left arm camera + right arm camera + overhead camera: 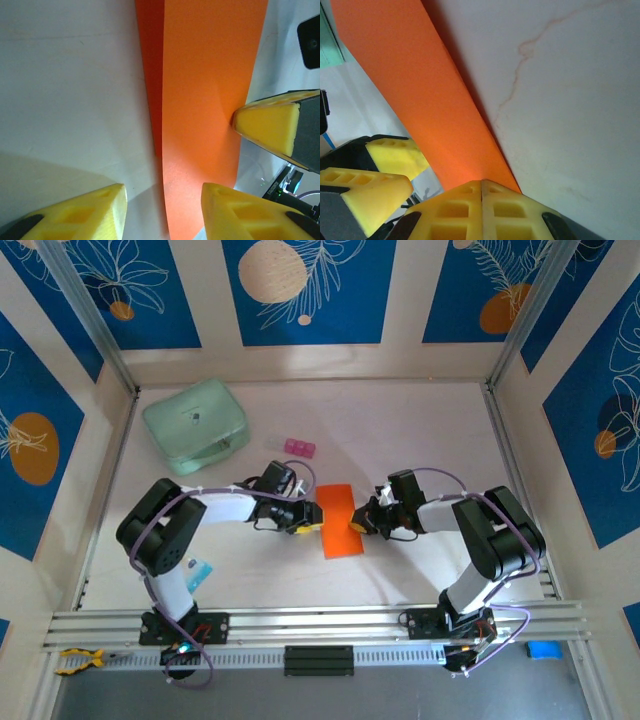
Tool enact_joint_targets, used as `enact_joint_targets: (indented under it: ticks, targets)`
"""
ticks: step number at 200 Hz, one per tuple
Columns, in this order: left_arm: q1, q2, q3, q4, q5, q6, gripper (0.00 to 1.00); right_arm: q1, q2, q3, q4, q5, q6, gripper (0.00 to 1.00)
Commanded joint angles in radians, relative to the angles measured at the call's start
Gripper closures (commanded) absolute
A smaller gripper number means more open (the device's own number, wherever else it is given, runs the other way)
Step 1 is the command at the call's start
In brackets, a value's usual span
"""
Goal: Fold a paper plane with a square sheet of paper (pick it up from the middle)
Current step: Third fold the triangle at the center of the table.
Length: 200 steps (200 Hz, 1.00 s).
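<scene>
Early fold, I judged: the halved orange sheet (340, 521) needed creasing.
My left claw (162, 202) stood apart, astride the sheet; my right claw (481, 186), fingers together, touched its opposite edge on the surface (65, 100). Next called for a flat press along the fold.

orange sheet (340, 520): 1 (folded) | mint-green case (196, 425): 1 | pink block (299, 448): 1 | blue object (545, 650): 1

Top camera looks down over the table (400, 430); both wrist cameras closely share the orange sheet (205, 100).
</scene>
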<state>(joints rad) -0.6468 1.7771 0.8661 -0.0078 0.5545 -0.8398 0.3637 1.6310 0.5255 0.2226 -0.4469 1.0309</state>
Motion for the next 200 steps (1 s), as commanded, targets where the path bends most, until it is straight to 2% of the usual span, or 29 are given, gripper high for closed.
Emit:
enact_joint_targets:
  ticks: [1,31,77,200]
  targets:
    - [-0.015,0.022,0.020,0.043,0.029,-0.017,0.59,0.031,0.033,-0.028,-0.053,0.044,0.023,0.98]
    - [-0.022,0.034,0.025,0.059,0.033,-0.023,0.64,0.031,0.028,-0.027,-0.065,0.052,0.016,0.98]
    - [-0.028,0.042,0.032,0.051,0.006,-0.031,0.65,0.031,0.023,-0.025,-0.076,0.054,0.008,0.98]
    - [-0.028,0.059,0.040,0.094,0.020,-0.067,0.72,0.027,0.008,-0.032,-0.087,0.061,-0.002,0.98]
